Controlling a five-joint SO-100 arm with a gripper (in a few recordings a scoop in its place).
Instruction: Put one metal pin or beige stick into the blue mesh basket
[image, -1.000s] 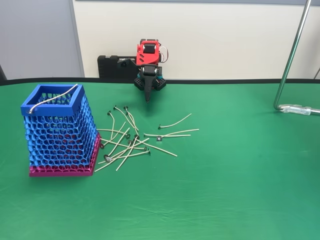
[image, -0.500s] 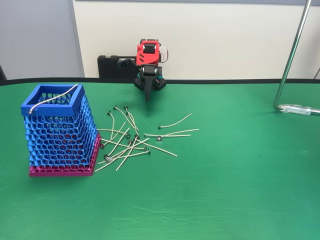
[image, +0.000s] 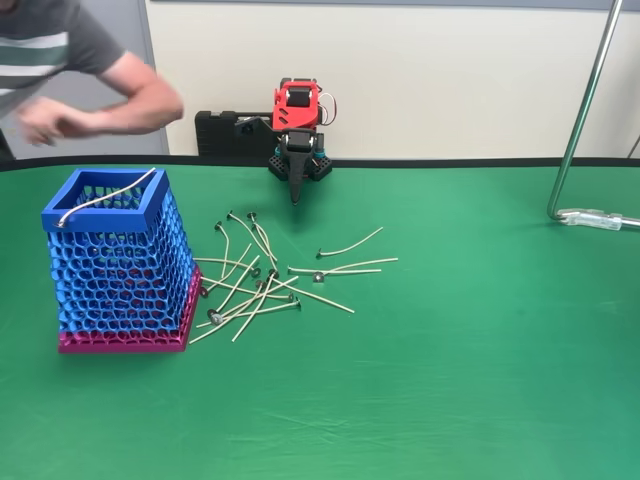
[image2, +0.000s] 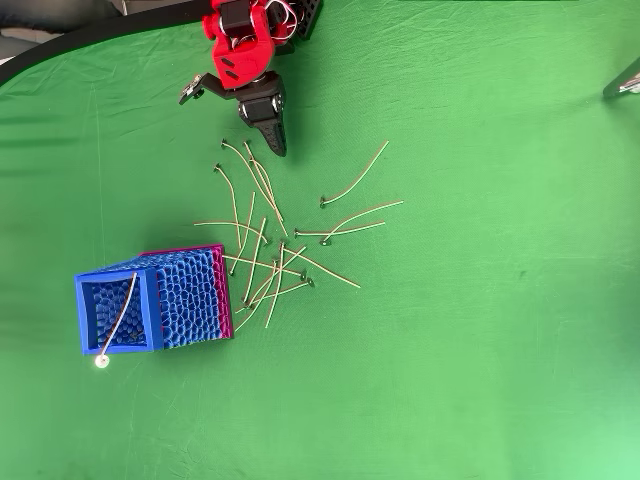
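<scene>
In the fixed view a person's arm (image: 130, 105) reaches in above the bench's (image: 480, 380) far left edge. Below it stands the blue mesh basket (image: 120, 265) on its pink base, one beige stick (image: 105, 198) lying across its rim, grey head over the near corner. Just right of it, loose sticks (image: 262, 285) lie tangled, thin and slightly curved. The claw (image: 295, 190) hangs behind them, fingers together, empty. Open green cloth spreads to the right.
</scene>
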